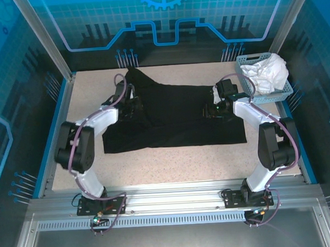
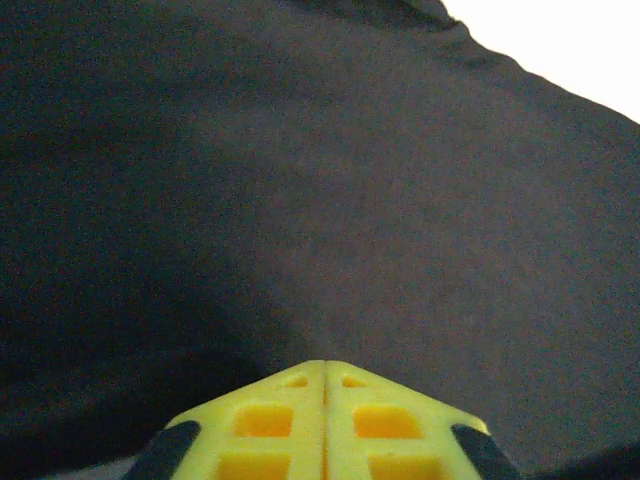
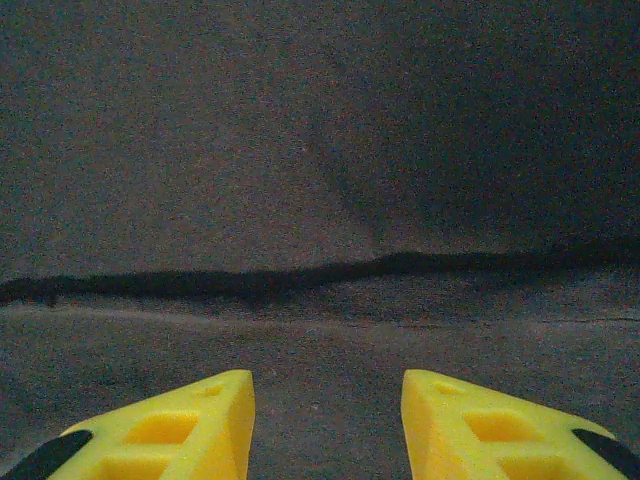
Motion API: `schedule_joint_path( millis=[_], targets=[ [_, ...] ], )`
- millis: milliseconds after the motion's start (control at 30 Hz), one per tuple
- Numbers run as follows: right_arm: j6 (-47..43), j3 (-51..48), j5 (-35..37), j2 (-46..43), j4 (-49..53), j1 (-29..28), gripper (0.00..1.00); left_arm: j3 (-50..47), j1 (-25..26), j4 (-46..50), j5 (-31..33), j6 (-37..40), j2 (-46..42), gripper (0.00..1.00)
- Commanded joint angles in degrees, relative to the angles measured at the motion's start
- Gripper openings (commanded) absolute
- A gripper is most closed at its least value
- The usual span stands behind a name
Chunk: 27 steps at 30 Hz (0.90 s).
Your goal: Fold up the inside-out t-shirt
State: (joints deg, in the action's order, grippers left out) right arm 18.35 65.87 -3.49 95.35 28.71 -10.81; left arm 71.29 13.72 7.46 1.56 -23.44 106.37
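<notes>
Large black short-sleeved cloth t-shirt [image 1: 176,120] spread mid speckled beige table [image 1: 172,164], one corner drawn far-left. Left gripper [image 2: 323,372] seen closed, empty, over fabric. Right gripper [image 3: 328,390] held part-open, empty, above fold edge.

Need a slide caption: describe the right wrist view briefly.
Right gripper, jaws apart, over an edge in the black t-shirt.
</notes>
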Motion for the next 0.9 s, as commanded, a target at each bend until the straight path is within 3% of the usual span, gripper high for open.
schedule_joint_path(
  millis=[0, 133, 267, 467, 633, 867],
  targets=[
    [-0.9, -1.0, 0.1, -2.3, 1.3, 0.4, 0.44, 4.4, 0.0, 2.5, 3.8, 4.5, 2.4, 0.26],
    [-0.7, -1.5, 0.0, -2.9, 1.1, 0.5, 0.44, 4.4, 0.0, 0.5, 0.4, 4.4, 0.8, 0.28],
    [-0.8, -1.8, -0.7, -2.9, 0.9, 0.4, 0.45, -1.7, -0.8, 0.2, 3.0, 3.2, -4.5, 0.38],
    [-0.7, -1.8, -1.8, -1.8, 0.3, 0.4, 0.45, -9.8, -7.1, -0.2, 0.8, -1.5, -6.5, 0.47],
    [-0.6, -1.9, -2.0, -1.3, 0.0, 0.1, 0.45, -6.5, -6.4, 1.4, -1.1, 2.8, -3.7, 0.52],
    [-1.0, -2.2, -1.5, -1.6, 0.4, 0.1, 0.45, 3.3, -1.7, 9.1, 3.0, 8.5, 4.2, 0.53]
  ],
)
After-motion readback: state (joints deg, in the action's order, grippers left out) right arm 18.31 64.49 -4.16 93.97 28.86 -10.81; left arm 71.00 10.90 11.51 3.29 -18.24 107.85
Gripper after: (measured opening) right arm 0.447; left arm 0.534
